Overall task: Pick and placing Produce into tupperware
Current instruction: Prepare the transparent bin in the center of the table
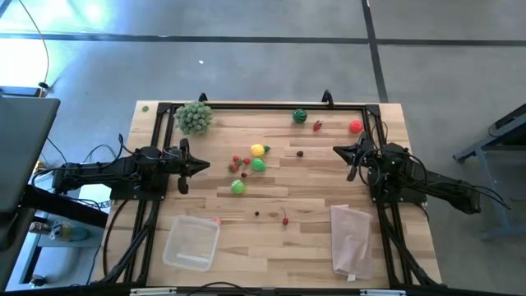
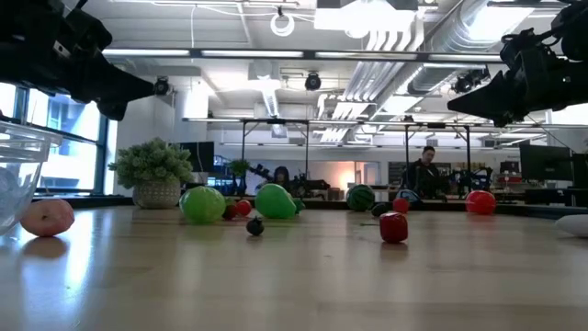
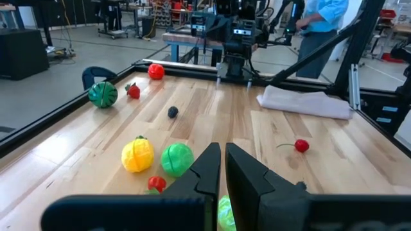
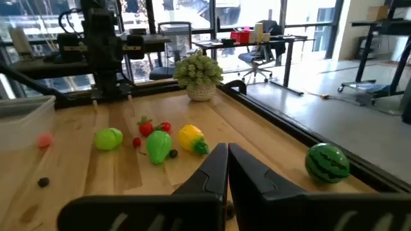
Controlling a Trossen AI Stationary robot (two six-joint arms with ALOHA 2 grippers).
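The produce lies loose on the wooden table: a yellow piece (image 1: 257, 150), two green pieces (image 1: 259, 165) (image 1: 237, 187) and small red ones (image 1: 237, 162) at the middle. A striped watermelon ball (image 1: 300, 116), a strawberry (image 1: 317, 126) and a red fruit (image 1: 354, 127) sit near the far edge, and a cherry (image 1: 285, 219) lies nearer the front. The clear tupperware (image 1: 191, 241) stands at the near left. My left gripper (image 1: 202, 165) (image 3: 222, 153) hovers shut at the left, pointing at the cluster. My right gripper (image 1: 338, 150) (image 4: 227, 153) hovers shut at the right, holding nothing.
A grey-green bushy potted plant stands in the far left corner. A pale pinkish cloth (image 1: 351, 238) lies at the near right. A black frame (image 1: 246, 106) runs along the table's far edge and sides. Small dark berries (image 1: 300, 153) (image 1: 257, 214) lie between the fruits.
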